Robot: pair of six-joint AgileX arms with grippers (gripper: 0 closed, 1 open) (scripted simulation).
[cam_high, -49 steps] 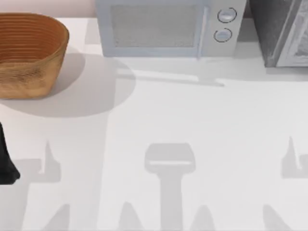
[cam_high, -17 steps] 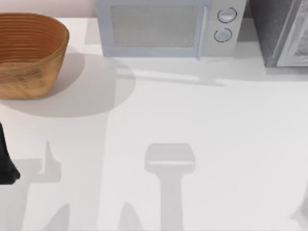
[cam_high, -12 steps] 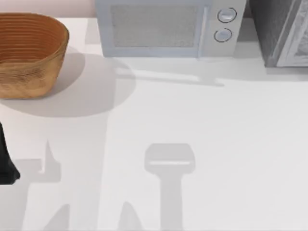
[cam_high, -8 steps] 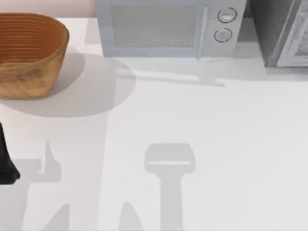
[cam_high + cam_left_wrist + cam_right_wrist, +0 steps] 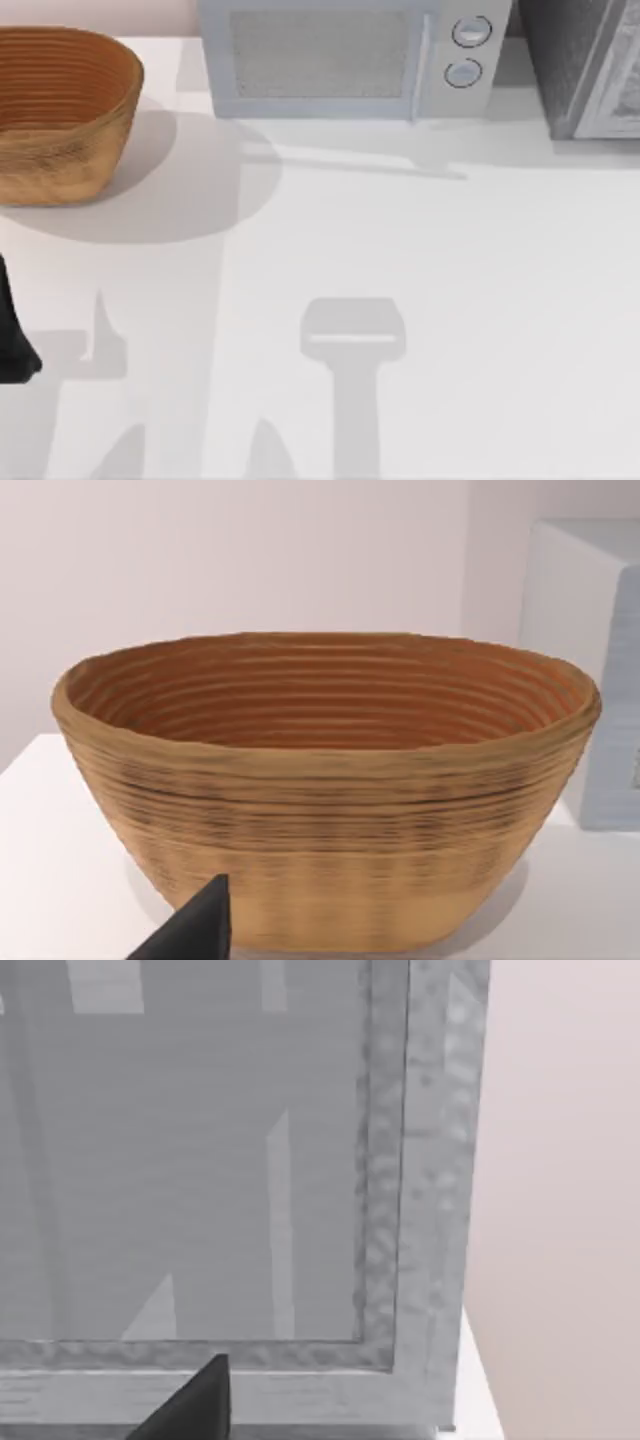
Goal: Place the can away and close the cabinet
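My left arm [image 5: 12,330] sits parked at the table's [image 5: 420,300] left edge, its wrist camera facing the woven basket [image 5: 325,790]. My right wrist camera faces the grey speckled cabinet [image 5: 420,1160], which stands at the table's far right, beside the microwave [image 5: 340,60]. I cannot tell either claw's state. I cannot locate the can.

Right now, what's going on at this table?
Nothing is being held at this moment. The left arm sits parked at the table's left edge, its wrist camera facing the woven basket at the back left. The right wrist camera looks closely at the grey cabinet's front panel at the back right. A microwave stands at the back between basket and cabinet.
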